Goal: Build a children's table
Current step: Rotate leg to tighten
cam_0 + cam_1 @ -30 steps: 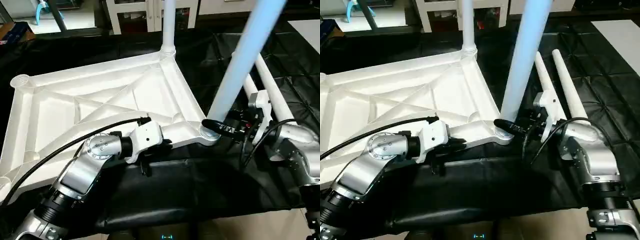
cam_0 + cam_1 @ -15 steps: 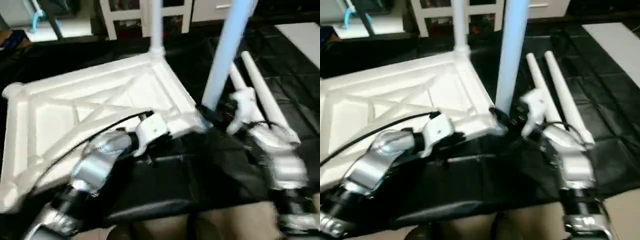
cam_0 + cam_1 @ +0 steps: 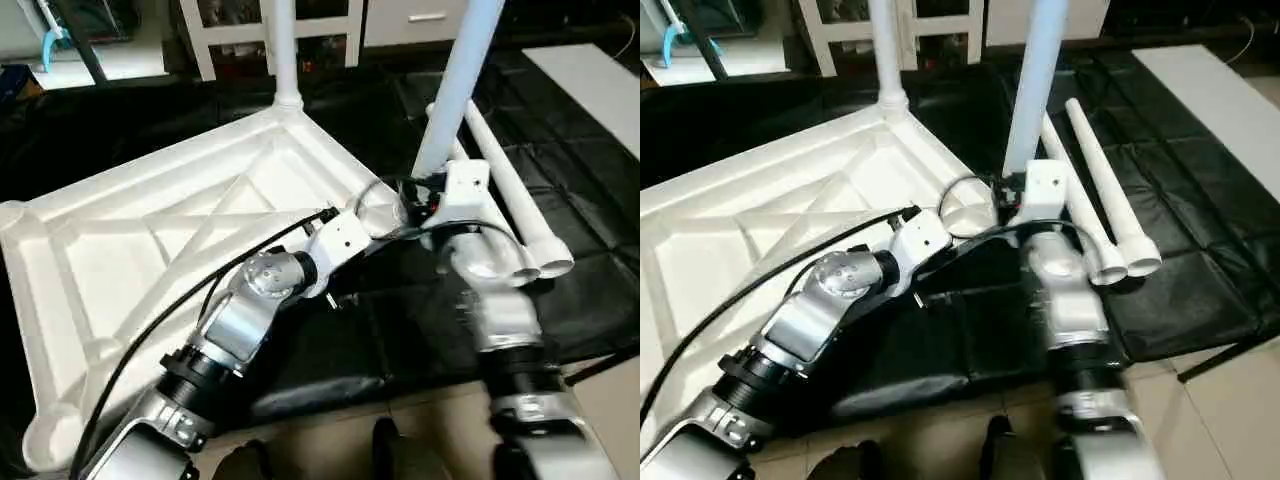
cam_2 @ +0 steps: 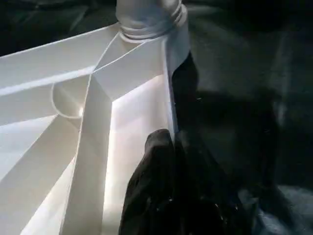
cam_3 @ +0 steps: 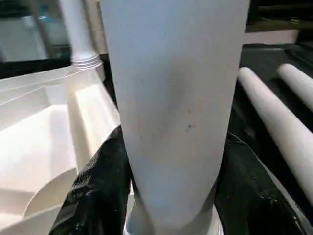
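The right gripper (image 5: 171, 196) has its fingers (image 5: 93, 186) clamped round the base of the second leg (image 3: 455, 85), which now stands nearly upright in the near corner socket of the table top (image 3: 150, 250) instead of leaning as it did a second ago. It looks seated. The left gripper (image 4: 168, 166), fingers together, grips the top's rim beside that socket. The first leg (image 3: 283, 50) stands in the far corner; two spare legs (image 3: 1100, 190) lie beyond the socket on the black floor mat (image 3: 1180, 200).

black mat (image 3: 600, 170), tabletop (image 3: 120, 250), two legs (image 3: 515, 205)
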